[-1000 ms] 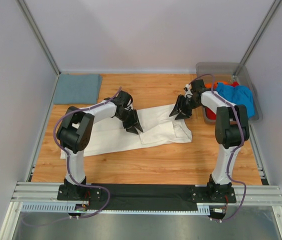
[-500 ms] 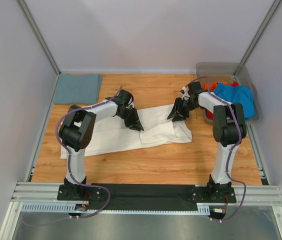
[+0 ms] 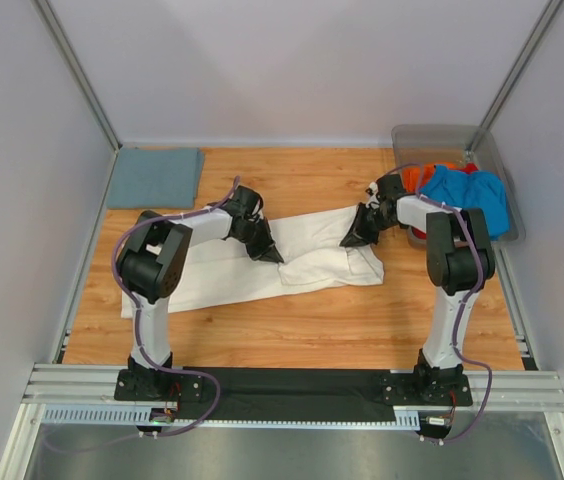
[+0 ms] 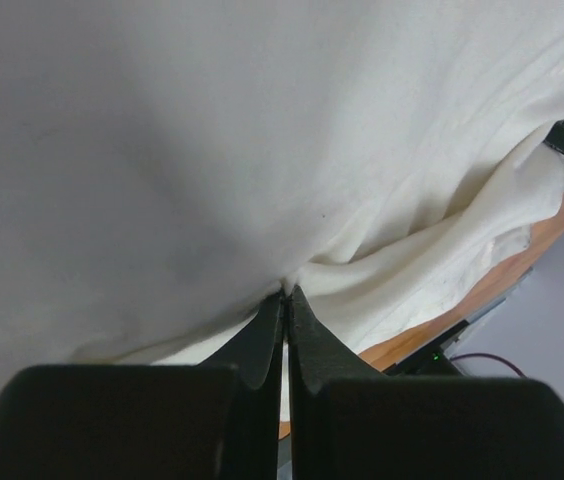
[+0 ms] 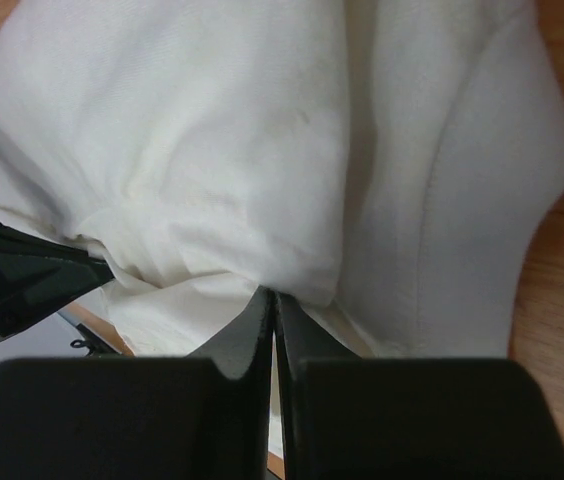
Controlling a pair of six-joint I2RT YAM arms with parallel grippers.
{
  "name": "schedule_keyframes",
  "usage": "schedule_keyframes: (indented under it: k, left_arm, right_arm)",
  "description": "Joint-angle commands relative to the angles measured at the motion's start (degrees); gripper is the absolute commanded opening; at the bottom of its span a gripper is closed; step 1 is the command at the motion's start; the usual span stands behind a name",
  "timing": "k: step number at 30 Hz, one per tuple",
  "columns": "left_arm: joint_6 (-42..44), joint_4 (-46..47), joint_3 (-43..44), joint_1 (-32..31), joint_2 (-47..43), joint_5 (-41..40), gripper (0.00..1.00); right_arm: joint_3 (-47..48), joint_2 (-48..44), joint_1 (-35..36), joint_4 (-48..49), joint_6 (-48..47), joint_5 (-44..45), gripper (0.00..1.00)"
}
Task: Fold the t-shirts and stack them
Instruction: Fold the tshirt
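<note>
**Both end effectors are pinching the cream shirt along its long axis**

The cream-white t-shirt [image 3: 212, 282] is lying spread across the middle of the bench [image 3: 312, 320]. Its long axis is running left to right, rising slightly toward the far right. The left end effector [image 3: 276, 257] is clenching a small ridge of cloth about midway along that length. In the left wrist view its fingers are meeting tip to tip, with the fabric puckering up into them. The right end effector [image 3: 348, 240] is also clenched, biting a fold at the garment's right end, just in front of the clear grey bin [image 3: 432, 128]. Its wrist view is showing the cloth gathering into the closed tips.

The two grips are sitting on roughly one line along the shirt, with a short span of cloth between them. Most of the fabric is stretching away to the left of the left arm's grip, and a flap is lying nearer the bases. The coming move is probably turning on this line: the two arms would have to travel together across the short axis, or the span between them may be sagging or twisting.

The grey-blue t-shirt [image 3: 154, 177] is resting folded at the far left corner, well apart. The bright blue t-shirt [image 3: 477, 195] and orange-red t-shirt [image 3: 414, 178] are waiting bunched in the bin.
</note>
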Motion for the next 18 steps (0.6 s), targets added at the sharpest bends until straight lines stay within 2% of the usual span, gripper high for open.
schedule_keyframes:
  k: [1, 5, 10, 18]
  left_arm:
    - [-1.2, 5.6, -2.5, 0.3, -2.9, -4.3, 0.00]
    - [-3.0, 10.2, -6.4, 0.4, -5.0, -5.1, 0.00]
    - [-2.6, 11.6, -7.7, 0.4, -6.9, -6.3, 0.00]
    - [-5.9, 18.3, -10.6, 0.4, -8.2, -3.8, 0.00]
  right_arm:
    - [-1.3, -3.0, -0.4, 5.0, 0.2, 5.9, 0.00]
    - [-2.4, -3.5, -1.2, 6.1, 0.1, 6.8, 0.00]
    - [-0.7, -3.4, -2.0, 6.4, 0.4, 5.3, 0.00]
    - [-0.6, -4.6, -2.3, 8.9, 2.9, 2.9, 0.00]
